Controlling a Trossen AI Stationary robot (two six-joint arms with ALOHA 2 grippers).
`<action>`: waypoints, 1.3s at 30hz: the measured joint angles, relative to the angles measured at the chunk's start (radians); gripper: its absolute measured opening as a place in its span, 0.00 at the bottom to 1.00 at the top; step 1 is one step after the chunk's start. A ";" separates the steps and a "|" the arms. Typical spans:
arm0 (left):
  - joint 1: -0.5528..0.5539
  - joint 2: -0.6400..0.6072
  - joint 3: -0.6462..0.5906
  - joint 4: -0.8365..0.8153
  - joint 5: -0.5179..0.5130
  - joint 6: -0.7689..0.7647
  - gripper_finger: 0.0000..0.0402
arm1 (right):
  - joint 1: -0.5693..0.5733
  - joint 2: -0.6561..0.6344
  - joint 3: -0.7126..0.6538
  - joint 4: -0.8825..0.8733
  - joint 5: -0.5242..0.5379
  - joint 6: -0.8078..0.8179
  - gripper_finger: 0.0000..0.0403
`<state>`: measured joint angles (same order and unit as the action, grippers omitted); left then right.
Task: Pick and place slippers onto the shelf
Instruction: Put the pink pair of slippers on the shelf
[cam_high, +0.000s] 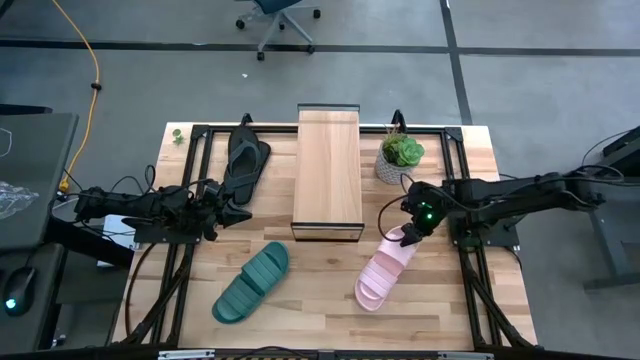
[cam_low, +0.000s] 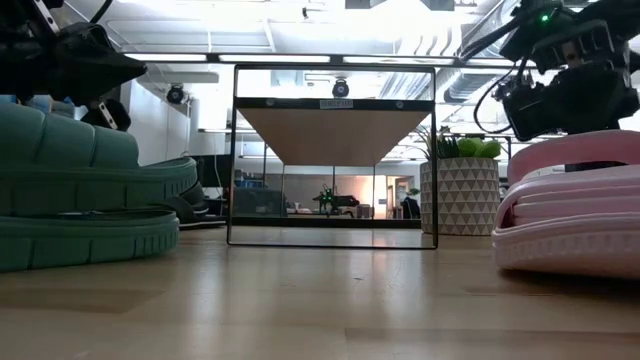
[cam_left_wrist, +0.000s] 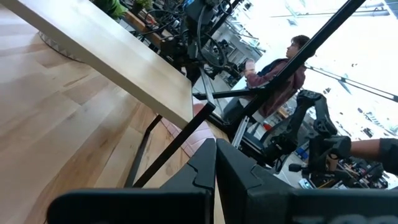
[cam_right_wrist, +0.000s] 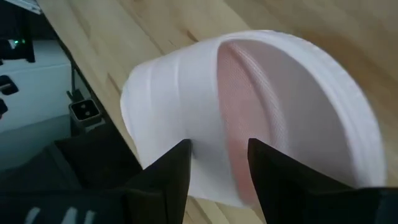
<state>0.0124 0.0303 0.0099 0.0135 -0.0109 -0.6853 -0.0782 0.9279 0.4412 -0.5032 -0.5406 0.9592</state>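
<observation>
One table (cam_high: 470, 180) carries everything, and on it stands one shelf (cam_high: 328, 170) — a plank top on a thin black frame, set in the middle toward the far edge. No slipper lies on it.

Two arms reach in. The left gripper (cam_high: 238, 213) hangs just left of the shelf, between the black and the green slippers, its fingers (cam_left_wrist: 236, 171) pressed together with nothing between them (the left wrist view shows the tips meeting in front of the shelf's corner). The right gripper (cam_high: 410, 236) sits over the heel end of the pink slipper, its fingers (cam_right_wrist: 171, 168) apart, one on each side of the pink rim; whether they touch it I cannot tell.

Slippers in three colours:
- green (cam_high: 252, 282), ribbed, lying aslant near the front left;
- pink (cam_high: 383, 272), aslant at the front right, just below the shelf's right corner;
- black flip-flops (cam_high: 245, 160), at the far left, beside the shelf.

One small plant (cam_high: 400, 155) in a patterned pot stands right of the shelf.
</observation>
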 joint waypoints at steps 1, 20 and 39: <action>0.000 0.000 0.000 0.000 0.000 0.000 0.00 | 0.000 0.010 0.000 0.016 -0.014 0.000 0.38; 0.000 0.000 0.000 0.000 0.000 0.000 0.00 | 0.019 0.042 0.000 0.098 -0.098 -0.011 0.31; 0.000 0.000 0.000 0.000 0.000 0.000 0.00 | 0.055 0.041 0.001 0.080 -0.044 -0.007 0.01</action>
<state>0.0124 0.0304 0.0098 0.0135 -0.0105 -0.6853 -0.0235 0.9688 0.4419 -0.4236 -0.5850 0.9523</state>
